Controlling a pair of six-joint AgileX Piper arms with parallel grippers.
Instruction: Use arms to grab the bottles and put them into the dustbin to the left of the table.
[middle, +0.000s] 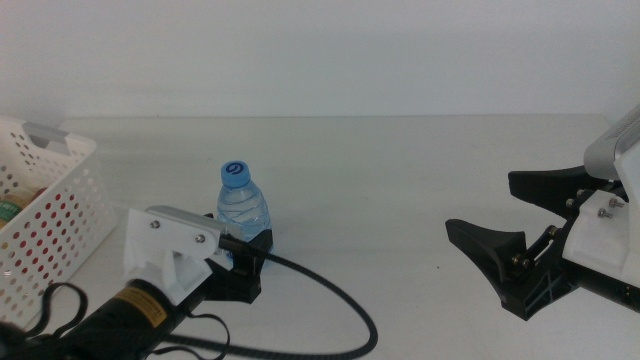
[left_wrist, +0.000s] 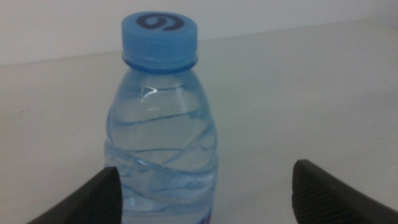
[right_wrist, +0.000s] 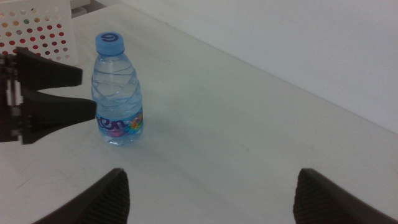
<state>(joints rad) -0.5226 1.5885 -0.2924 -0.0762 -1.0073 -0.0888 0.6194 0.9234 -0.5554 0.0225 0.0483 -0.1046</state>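
Your left hand (middle: 243, 262) stood spread wide around small clear blue-capped water bottle (middle: 242, 206), not gripping. Your right hand (middle: 505, 240) waited wide open, empty, over white surface (middle: 400, 170).

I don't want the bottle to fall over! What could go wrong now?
The left end effector is open around the water bottle, which sits off-center, close to one jaw. That jaw might push it first and tip it over when closing. The grip looks about halfway up the bottle, so its top might wobble when lifted. The basket already holds things, so a dropped bottle may bounce. The right end effector waits open, far away.
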